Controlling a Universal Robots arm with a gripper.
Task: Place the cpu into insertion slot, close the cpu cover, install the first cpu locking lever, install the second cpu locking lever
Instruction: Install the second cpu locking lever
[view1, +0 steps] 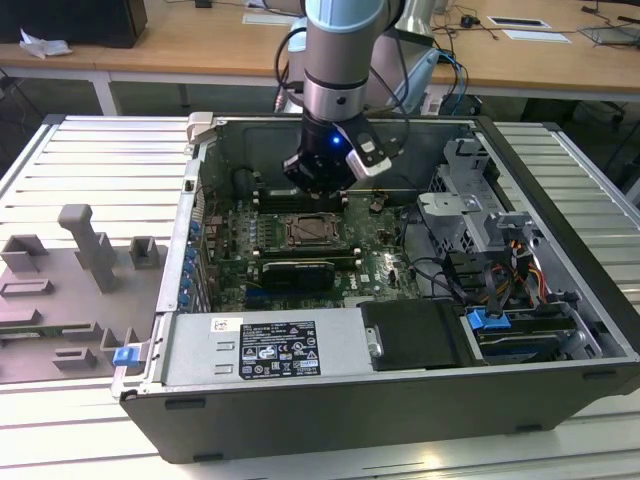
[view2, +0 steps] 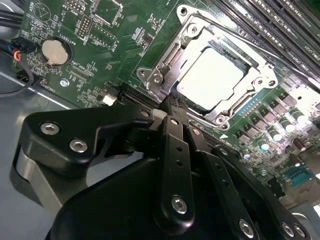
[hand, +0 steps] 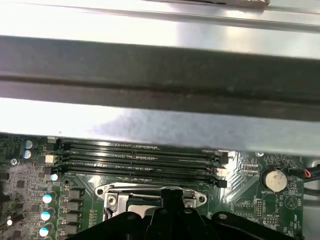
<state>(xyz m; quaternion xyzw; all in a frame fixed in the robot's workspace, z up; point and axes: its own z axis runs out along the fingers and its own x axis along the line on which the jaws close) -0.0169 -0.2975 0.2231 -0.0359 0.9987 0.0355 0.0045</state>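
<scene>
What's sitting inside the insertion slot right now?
In the second wrist view the cpu lies in the insertion slot, with the cpu cover framing it. The pincer hides one edge; contacts underneath are covered.

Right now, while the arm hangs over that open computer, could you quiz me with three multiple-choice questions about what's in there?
1. Where is the cpu?
A. On the grey ribbed table outside the case
B. In the insertion slot on the motherboard
C. On top of the memory sticks

2. What colour is the motherboard?
A. Green
B. Red
C. White

3. How does the cpu cover stand?
A. Raised upright
B. Removed from the board
C. Lying flat around the cpu

Answers:
1. B: the pale square top sits inside the socket in the second wrist view.
2. A: the board is green in both wrist views.
3. C: the metal frame lies level, with the cpu showing through its window.
</scene>
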